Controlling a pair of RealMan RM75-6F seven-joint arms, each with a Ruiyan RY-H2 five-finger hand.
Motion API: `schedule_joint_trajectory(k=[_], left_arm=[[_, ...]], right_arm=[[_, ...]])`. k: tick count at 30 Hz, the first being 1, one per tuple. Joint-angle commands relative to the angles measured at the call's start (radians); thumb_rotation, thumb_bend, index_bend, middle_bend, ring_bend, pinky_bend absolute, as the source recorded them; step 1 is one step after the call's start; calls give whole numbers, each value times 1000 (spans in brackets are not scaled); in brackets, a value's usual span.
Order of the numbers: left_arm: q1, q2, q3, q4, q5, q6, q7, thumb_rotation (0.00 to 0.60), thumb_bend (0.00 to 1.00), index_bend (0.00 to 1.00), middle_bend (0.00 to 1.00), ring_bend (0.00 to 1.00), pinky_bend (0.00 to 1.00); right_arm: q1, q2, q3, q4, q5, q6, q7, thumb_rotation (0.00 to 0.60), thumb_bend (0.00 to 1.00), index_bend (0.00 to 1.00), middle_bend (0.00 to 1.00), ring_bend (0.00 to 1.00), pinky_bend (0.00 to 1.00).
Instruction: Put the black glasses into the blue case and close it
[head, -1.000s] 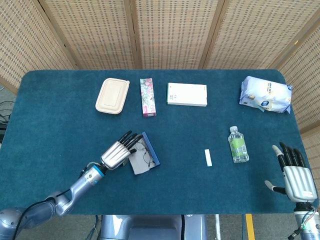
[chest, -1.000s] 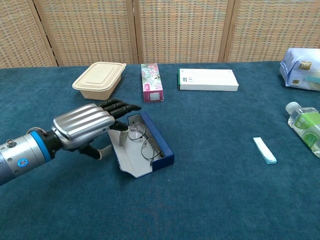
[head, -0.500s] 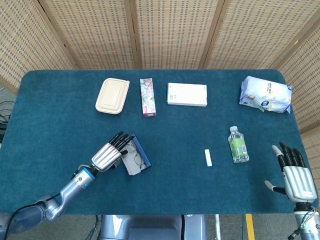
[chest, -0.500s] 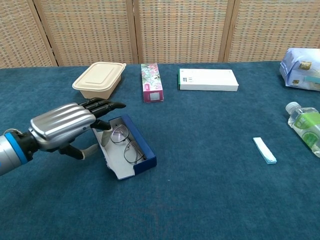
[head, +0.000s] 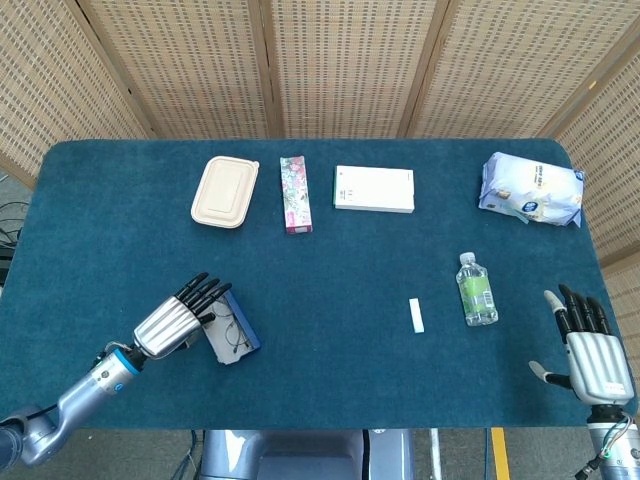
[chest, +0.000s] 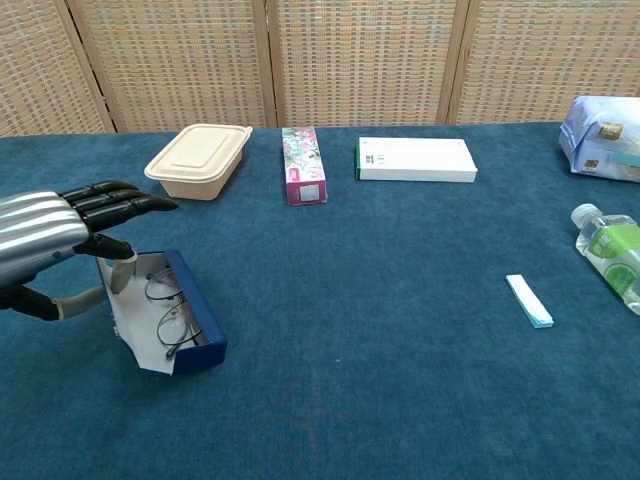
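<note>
Thin-framed black wire glasses (chest: 165, 308) already lie inside the open blue rectangular case (chest: 197, 320), lid flap folded out flat toward the left hand (chest: 45, 240), so insertion looks done; closing is what's left. Case sits near the front-left of the teal cloth worktop (head: 350, 290). Left hand grips the lid edge between thumb and extended fingers, likely to get purchase for the flip. Right hand (head: 592, 350) idles at the front-right corner, fingers spread, holding nothing, well apart from the clear green-labelled bottle (head: 476, 290).
</note>
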Motion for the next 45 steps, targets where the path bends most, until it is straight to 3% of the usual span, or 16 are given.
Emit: schedule_joint_trajectory(k=[1, 8, 25, 27, 29, 32, 35, 45], left_arm=[[7, 51, 3, -62, -3, -11, 33, 600, 481, 746, 0, 0, 0], [-4, 34, -19, -93, -31, -88, 53, 600, 481, 747, 0, 0, 0], [-25, -87, -78, -17, -73, -178, 80, 600, 477, 735, 0, 0, 0], [-25, -94, -81, -7, -73, -176, 77, 600, 469, 631, 0, 0, 0], [-25, -97, -82, -1, -72, -173, 68, 600, 448, 394, 0, 0, 0], [-24, -99, -86, 7, -70, -160, 40, 600, 425, 169, 0, 0, 0], [-25, -94, -93, 13, -69, -147, 23, 600, 421, 86, 0, 0, 0], [-24, -45, -104, -37, -64, -114, -7, 600, 403, 47, 0, 0, 0]], right_arm=[[0, 0, 0, -1, 0, 0, 0, 600, 0, 64, 0, 0, 0], [0, 1, 0, 0, -1, 0, 0, 600, 0, 64, 0, 0, 0], [1, 1, 0, 0, -1, -1, 3, 600, 0, 64, 0, 0, 0], [0, 1, -1, 1, -1, -1, 4, 600, 0, 64, 0, 0, 0], [0, 1, -1, 1, -1, -1, 4, 600, 0, 64, 0, 0, 0], [0, 1, -1, 1, -1, -1, 5, 600, 0, 64, 0, 0, 0], [1, 1, 0, 0, -1, -1, 4, 600, 0, 64, 0, 0, 0], [1, 1, 0, -1, 1, -1, 1, 600, 0, 64, 0, 0, 0]])
